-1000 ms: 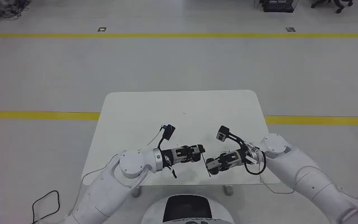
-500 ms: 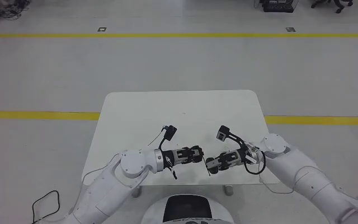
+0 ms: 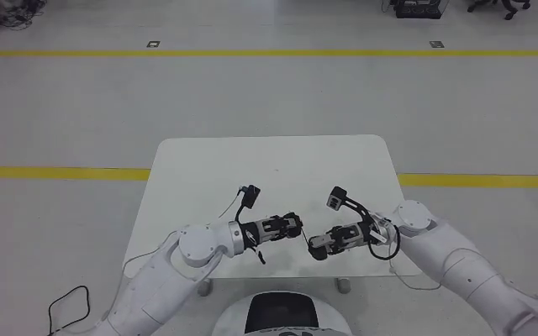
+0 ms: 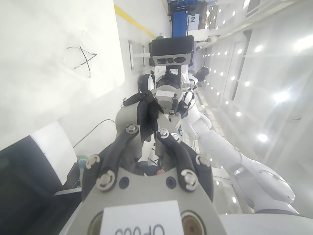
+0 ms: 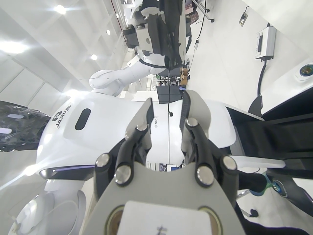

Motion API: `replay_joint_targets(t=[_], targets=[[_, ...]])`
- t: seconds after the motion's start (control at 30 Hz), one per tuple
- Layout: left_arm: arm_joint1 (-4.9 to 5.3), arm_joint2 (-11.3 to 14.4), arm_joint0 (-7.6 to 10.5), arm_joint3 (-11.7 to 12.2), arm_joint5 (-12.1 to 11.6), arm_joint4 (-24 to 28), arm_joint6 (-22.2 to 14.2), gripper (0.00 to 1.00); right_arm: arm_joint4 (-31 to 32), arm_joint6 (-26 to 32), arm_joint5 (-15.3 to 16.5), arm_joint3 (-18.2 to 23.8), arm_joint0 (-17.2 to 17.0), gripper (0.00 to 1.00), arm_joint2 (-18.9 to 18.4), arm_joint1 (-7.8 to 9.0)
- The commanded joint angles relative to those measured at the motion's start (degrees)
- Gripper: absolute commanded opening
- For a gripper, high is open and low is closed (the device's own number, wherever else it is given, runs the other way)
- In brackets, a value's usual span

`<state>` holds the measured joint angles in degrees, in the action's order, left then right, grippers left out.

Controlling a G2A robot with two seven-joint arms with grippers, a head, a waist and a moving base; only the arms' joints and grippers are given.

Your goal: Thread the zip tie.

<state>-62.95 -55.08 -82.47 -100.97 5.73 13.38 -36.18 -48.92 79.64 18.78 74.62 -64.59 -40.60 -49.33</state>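
Top view places the left end effector (image 3: pixel 297 225) over the near part of the tabletop (image 3: pixel 269 164), a smooth white slab with rounded corners. Its grey metal fingers, faced with black padding, are pressed together on the zip tie (image 5: pixel 169 86). The tie is a thin, straight black plastic strip that runs out from those fingertips. It ends in a small blocky head.

Further right over the same near part of the tabletop is the right end effector (image 3: pixel 317 246), tip to tip with the left one and just beside it. Its two flat grey fingers stand apart. In the right wrist view the tie's free end sits in the gap between them, nearer the ribbed black pad of one finger, and appears to touch neither. Dark links with round silver rivets join both sets of fingers to pale grey housings.

In the left wrist view, a few thin dark strips (image 4: pixel 83 58) lie crossed on the tabletop near a rounded corner, well apart from both end effectors. A faint clear outline surrounds them; whether it is a bag or a sheet is unclear.
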Motion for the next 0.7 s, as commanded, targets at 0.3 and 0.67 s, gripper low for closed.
replay_joint_targets(t=[0.3,0.67], targets=[[-0.06,-1.2,-0.95,0.3,1.6,3.4,7.4,0.0,3.2,-5.8,0.7,1.9,-1.9,1.0,-3.2,0.47],[-0.38,-1.3,-0.87,0.5,2.9,5.0,11.9,0.0,7.5,-11.8,0.5,4.5,-3.9,1.0,-4.8,0.79]])
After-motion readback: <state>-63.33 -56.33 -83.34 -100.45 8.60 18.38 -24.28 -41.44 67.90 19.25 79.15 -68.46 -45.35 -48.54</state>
